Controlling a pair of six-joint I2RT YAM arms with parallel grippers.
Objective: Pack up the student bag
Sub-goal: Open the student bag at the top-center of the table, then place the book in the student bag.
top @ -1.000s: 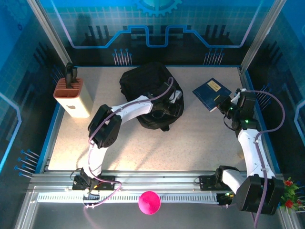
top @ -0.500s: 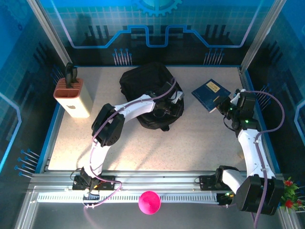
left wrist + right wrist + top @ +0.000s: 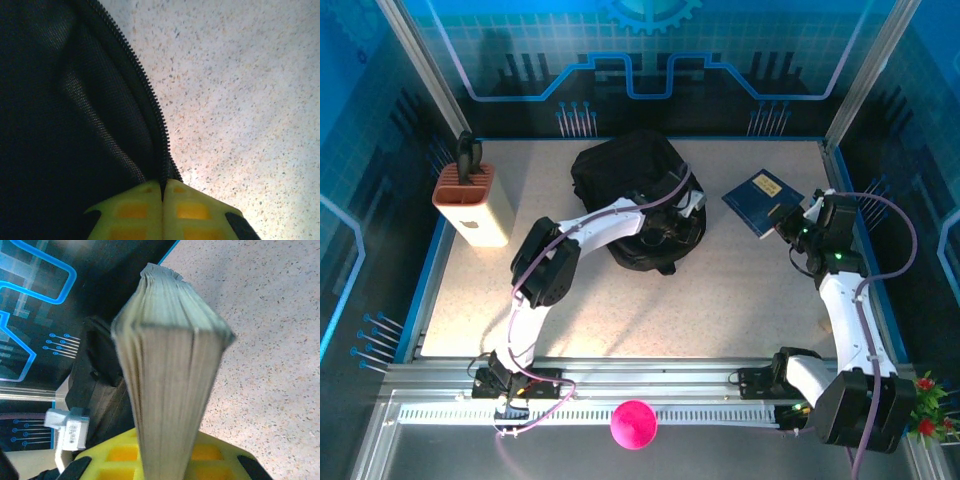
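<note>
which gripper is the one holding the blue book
The right gripper, shut on the blue book near the right wall. The left gripper instead pinches the student bag at its zipper.

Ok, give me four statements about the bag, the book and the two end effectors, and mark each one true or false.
1. The left end effector is shut on the zipper edge of the student bag. True.
2. The right end effector holds nothing. False: it is clamped on the blue book.
3. The blue book lies inside the student bag. False: it is outside, to the bag's right.
4. The tan box stands to the left of the student bag. True.
</note>
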